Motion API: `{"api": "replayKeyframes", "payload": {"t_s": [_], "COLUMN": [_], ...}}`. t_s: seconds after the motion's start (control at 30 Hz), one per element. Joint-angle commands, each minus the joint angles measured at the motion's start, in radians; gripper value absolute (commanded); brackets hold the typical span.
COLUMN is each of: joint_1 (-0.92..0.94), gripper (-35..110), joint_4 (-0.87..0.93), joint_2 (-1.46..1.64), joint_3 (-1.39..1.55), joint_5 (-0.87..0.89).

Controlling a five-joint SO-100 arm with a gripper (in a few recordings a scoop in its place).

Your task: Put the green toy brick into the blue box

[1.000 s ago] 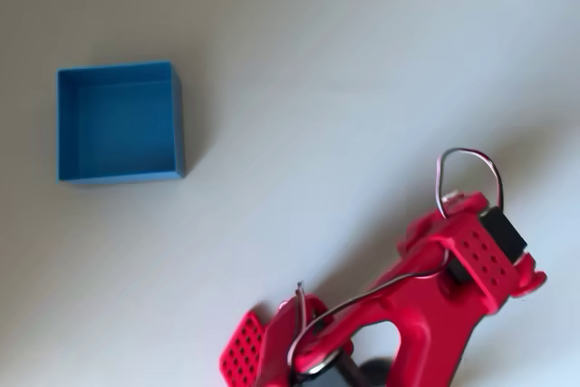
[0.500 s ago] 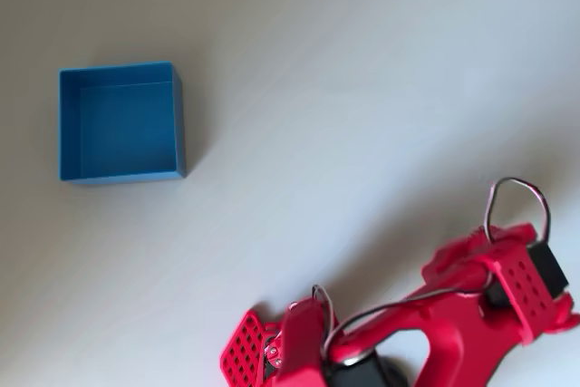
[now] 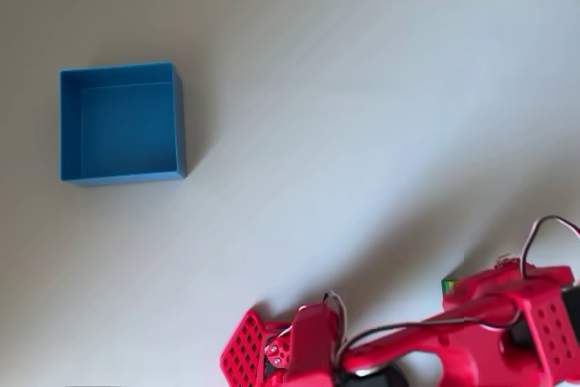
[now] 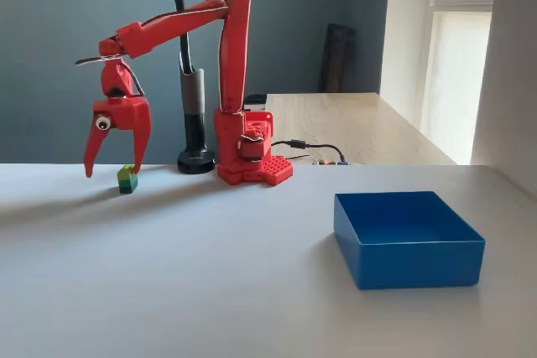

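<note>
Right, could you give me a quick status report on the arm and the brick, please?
Gripper open, hanging over the green toy brick, not gripping. Brick on the table, far from the blue box. Box empty. Nothing between them.

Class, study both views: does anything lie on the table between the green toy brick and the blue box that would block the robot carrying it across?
Nothing visible does. The green toy brick sits on the table under the open gripper; the stretch from there to the blue box is bare. The arm's base stands behind that path, not in it.
</note>
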Motion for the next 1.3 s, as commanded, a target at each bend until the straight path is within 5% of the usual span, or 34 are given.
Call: {"api": "replayKeyframes", "payload": {"t_s": [0.0,1.07,1.27], "joint_1": [0.043,-0.038,-0.21], "gripper": [31,0,0], "joint_4": [0.003,-0.049,0.155], "joint_2": [0.028,0.029,0.031], "joint_3": [-0.038,0.084,-0.118], "joint_5": [-0.032,-0.012,0.054]}}
